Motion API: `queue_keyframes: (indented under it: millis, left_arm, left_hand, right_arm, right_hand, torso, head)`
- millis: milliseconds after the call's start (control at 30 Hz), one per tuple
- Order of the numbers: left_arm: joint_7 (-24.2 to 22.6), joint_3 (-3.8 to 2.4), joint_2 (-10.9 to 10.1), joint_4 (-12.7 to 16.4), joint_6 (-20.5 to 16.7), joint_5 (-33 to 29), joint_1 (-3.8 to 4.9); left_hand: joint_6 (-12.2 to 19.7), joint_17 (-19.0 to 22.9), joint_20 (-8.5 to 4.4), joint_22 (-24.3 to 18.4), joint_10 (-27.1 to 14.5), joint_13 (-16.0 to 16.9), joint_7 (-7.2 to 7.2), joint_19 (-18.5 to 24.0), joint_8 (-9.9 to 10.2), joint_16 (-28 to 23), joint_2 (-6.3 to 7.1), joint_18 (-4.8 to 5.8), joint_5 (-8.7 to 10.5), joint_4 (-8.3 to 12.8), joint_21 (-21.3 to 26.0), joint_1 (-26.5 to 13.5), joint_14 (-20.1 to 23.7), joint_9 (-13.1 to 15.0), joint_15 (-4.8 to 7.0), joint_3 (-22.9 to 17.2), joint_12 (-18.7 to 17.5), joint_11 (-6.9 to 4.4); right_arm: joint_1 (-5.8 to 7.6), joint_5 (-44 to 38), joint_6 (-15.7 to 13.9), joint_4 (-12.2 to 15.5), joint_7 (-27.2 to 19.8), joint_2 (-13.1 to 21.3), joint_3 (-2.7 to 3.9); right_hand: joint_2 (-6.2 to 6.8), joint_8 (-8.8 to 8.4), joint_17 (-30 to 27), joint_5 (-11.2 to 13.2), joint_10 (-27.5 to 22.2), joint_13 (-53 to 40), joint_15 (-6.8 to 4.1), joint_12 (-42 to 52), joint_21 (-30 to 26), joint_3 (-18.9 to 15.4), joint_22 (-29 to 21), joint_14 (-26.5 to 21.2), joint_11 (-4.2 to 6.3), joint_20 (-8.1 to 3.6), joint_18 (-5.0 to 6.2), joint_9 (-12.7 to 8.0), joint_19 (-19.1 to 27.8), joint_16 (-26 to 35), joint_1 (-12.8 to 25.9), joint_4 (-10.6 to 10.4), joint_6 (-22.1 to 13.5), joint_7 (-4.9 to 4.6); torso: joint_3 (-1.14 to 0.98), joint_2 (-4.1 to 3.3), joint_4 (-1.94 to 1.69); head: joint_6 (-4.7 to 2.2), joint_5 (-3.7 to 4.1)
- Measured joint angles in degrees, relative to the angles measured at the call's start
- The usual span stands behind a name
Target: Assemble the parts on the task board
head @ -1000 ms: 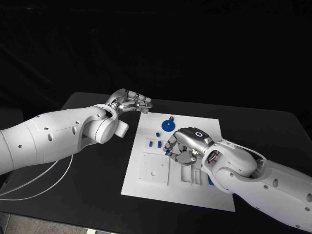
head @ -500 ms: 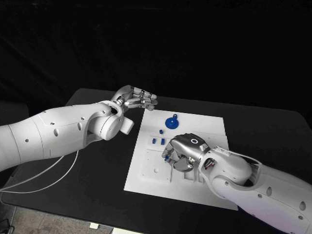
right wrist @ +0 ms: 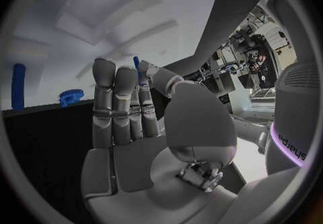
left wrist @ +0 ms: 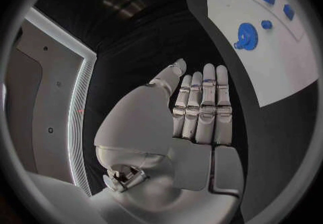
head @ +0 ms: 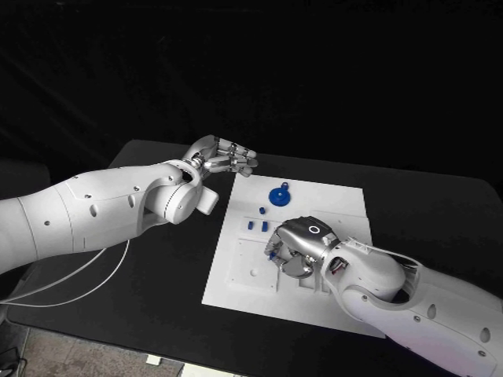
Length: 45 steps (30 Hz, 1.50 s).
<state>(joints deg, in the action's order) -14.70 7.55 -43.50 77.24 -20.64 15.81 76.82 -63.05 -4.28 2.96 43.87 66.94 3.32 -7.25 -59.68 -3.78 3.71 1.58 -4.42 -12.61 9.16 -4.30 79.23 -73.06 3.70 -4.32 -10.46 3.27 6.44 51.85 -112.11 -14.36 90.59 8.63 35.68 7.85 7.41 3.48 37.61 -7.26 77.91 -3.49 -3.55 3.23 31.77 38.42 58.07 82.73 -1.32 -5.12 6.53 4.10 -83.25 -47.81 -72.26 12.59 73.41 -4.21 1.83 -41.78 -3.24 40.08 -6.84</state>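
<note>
The white task board (head: 344, 198) lies in the middle of the black table. A blue gear (head: 279, 195) sits near its far edge, with small blue parts (head: 258, 225) just in front of it. My right hand (head: 299, 253) hovers low over the board's middle recesses. Its thumb and a finger pinch a small blue part (right wrist: 137, 64), seen in the head view as a blue tip (head: 272, 254). My left hand (head: 222, 160) hangs off the board's far left corner, fingers extended side by side (left wrist: 202, 108), holding nothing. The gear (left wrist: 247, 35) and board (left wrist: 289, 73) lie to the right of it and nearer the camera.
Black table (head: 149, 267) surrounds the board on all sides. A white cable (head: 87, 283) trails from my left arm over the table's left part. The right wrist view shows the gear (right wrist: 70, 96) and a blue peg (right wrist: 18, 78) on the board.
The head camera has shifted a little. My right hand has moved only a little over the board's middle, still pinching the blue part. The left hand has stayed put.
</note>
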Motion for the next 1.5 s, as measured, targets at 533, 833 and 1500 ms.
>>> queue_keyframes:
  millis: [533,833,1500]
  left_arm:
    - [-0.06,0.0,-0.08,0.13,0.07,0.03,0.0]
    - [-0.05,0.0,-0.1,0.14,0.13,0.03,0.0]
    - [0.14,0.0,-0.14,0.19,0.49,0.03,0.0]
  left_hand:
    - [0.0,0.05,0.0,1.01,0.0,0.0,0.0,0.0,0.0,0.0,-0.22,0.0,0.0,0.23,0.0,-0.22,0.0,0.0,0.0,0.23,0.0,0.0]
    - [0.0,0.04,0.0,1.47,0.0,0.0,0.0,0.0,0.0,0.0,-0.34,0.0,0.0,0.23,0.0,-0.34,0.0,0.0,0.0,0.23,0.0,0.0]
    - [0.0,0.03,0.0,1.6,0.0,0.0,0.0,0.0,0.0,0.0,-0.34,0.0,0.0,0.23,0.0,-0.34,0.19,0.0,-0.2,0.23,0.0,0.0]
  right_arm:
    - [-0.13,-0.84,-0.15,-1.04,0.26,-0.85,-0.64]
    - [-0.14,-1.02,-0.25,-1.07,0.37,-0.93,-0.8]
    - [-0.07,-1.15,-0.57,-2.54,1.07,-1.85,-1.94]
  right_hand:
    - [0.01,-0.05,-0.1,0.4,-0.01,0.0,-0.12,-0.17,-0.51,0.2,0.4,-0.13,0.01,-0.1,0.0,-0.02,-0.3,0.0,0.01,0.15,-0.01,0.0]
    - [0.09,-0.06,-0.1,0.45,-0.01,0.01,-0.12,-0.23,-0.51,0.27,0.39,-0.13,0.01,-0.1,0.01,-0.03,-0.3,0.0,0.09,0.08,-0.01,0.0]
    - [2.2,-0.15,-1.11,3.27,-10.19,0.22,1.76,0.23,-5.97,-3.36,-0.65,0.05,-2.97,1.9,1.63,-0.48,-0.84,0.01,1.59,-2.85,-8.08,-1.88]
  torso:
    - [-0.05,-0.02,0.02]
    - [-0.04,0.01,0.07]
    - [-0.01,0.04,0.04]
  head:
    - [0.49,-0.43]
    - [0.73,-0.57]
    - [0.85,-0.32]
